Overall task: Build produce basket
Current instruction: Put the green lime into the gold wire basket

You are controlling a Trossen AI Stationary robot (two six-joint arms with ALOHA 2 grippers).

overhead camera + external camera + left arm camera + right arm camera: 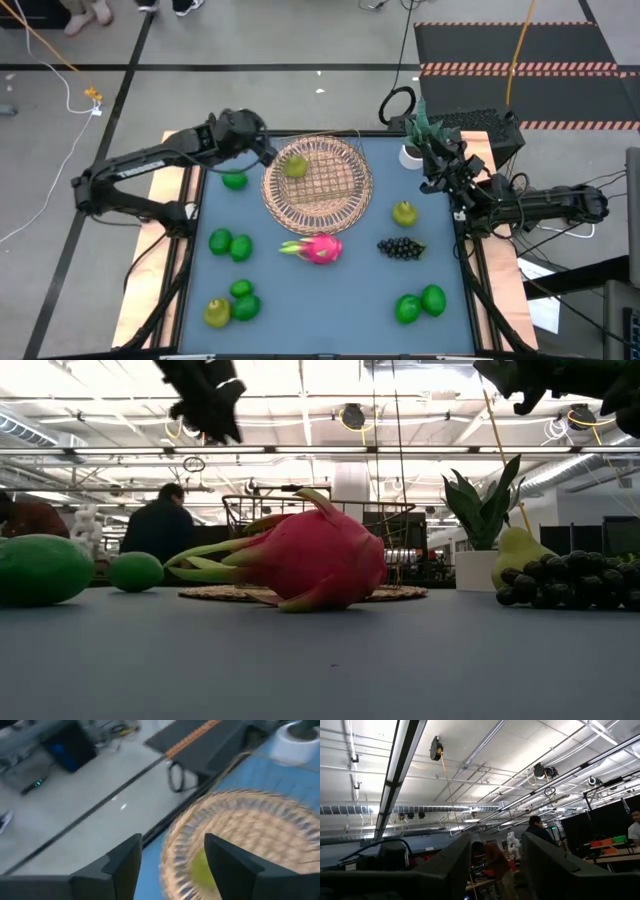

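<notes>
Left gripper (268, 152) hangs above the table at the far-left rim of the wicker basket (345, 195). Its fingers are apart with nothing between them; in the left wrist view the gap between the two dark fingers (120, 865) shows basket rim, blue table and part of the pear lying in the basket. One yellow-green pear (296, 166) already lies inside the basket, just beside this gripper.

Right gripper (432, 150) is raised at the far right corner of the table, beside the potted plant (415, 128). Its wrist camera looks up at the ceiling, and the fingers (455, 865) stand apart and empty.

Produce outside the basket:
- Round green fruit (234, 181), on the table just left of the basket and directly below the left gripper in the high view. This is the closest piece to that arm.
- Dragon fruit (318, 248), near the basket's front edge, long axis running left to right across the table.
- Second pear (405, 213) and grape bunch (401, 248), right of the basket, on the right arm's side.
- Further green fruits at the front left and front right.

Assessment: the next pick for the left arm is probably the green fruit beside the basket. It lies a short way back toward the arm's own base, so the gripper would retreat and descend. Being round, it sets no preferred grasp direction.
</notes>
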